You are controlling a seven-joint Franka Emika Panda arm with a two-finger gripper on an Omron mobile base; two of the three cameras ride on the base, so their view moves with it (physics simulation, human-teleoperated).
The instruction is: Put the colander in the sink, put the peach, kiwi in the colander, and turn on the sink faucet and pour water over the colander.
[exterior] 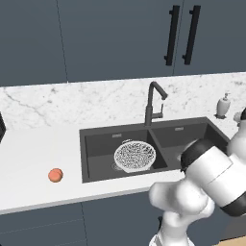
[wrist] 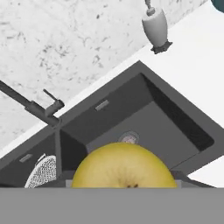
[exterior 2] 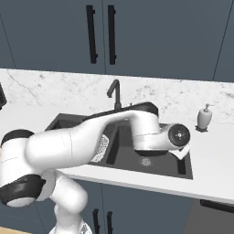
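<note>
Over the right basin of the dark charcoal double-basin sink (exterior: 96, 132), the jaws grip a round yellow-green kiwi (wrist: 124, 168). The round white-silver mesh colander (exterior: 135, 156) sits in the left basin. The orange-pink peach (exterior: 55, 175) lies on the white counter (exterior: 29, 158), left of the sink. A dark gooseneck faucet (exterior: 153, 103) and a white soap dispenser (exterior: 222, 106) stand behind the sink.

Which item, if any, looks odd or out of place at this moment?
A yellow apple-like fruit sits right at the gripper in the hand view, above the sink's right basin. It is neither orange-pink nor olive-brown. The colander sits in the left basin; the peach lies on the counter.
</note>
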